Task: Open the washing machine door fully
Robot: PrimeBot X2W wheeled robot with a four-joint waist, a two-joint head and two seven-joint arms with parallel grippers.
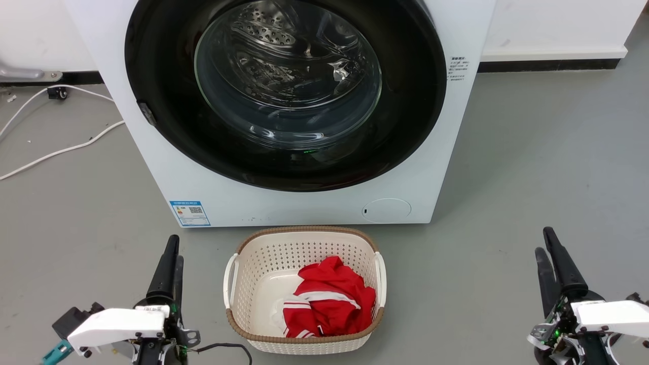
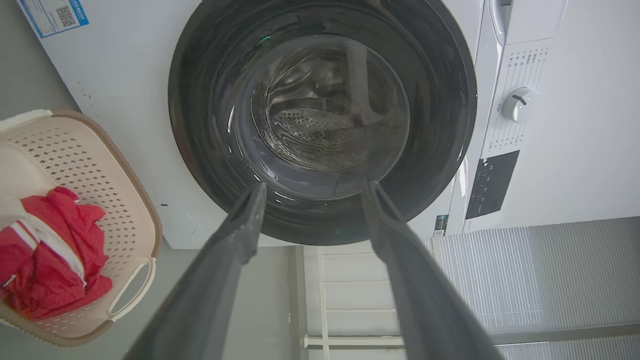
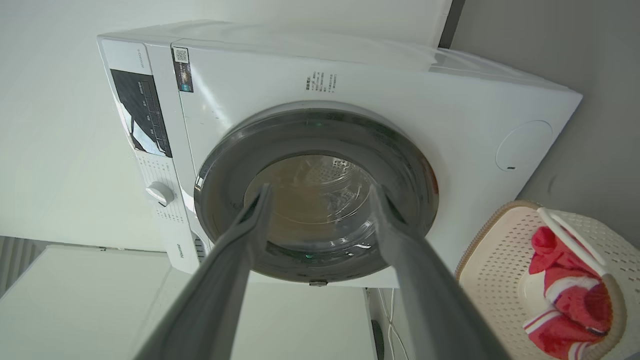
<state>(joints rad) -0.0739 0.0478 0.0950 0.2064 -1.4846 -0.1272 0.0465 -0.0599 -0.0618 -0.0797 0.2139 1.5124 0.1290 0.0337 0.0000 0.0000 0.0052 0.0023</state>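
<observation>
Washing machine door (image 1: 286,152) is closed, glossy black ring flush against the front of the washing machine (image 1: 314,208), glass bowl sunk inward at centre. Opening not yet begun, judging by the door sitting flat. A small grey tab (image 1: 147,114) sits on the door's rim at head-view left; probably the pull point, though I cannot tell from here how it releases. Laundry basket (image 1: 304,232) with a red garment (image 1: 329,299) stands on the floor just in front of the washer, between the two arms, presumably staged for loading. It sits below the door, so the swing path may need checking. Left end effector (image 1: 176,249) is low at the left, fingers pointing toward the washer, spread apart and empty in the left wrist view. Right end effector (image 1: 543,241) mirrors it at the right, fingers likewise apart, nothing held. Both are well short of the door.
</observation>
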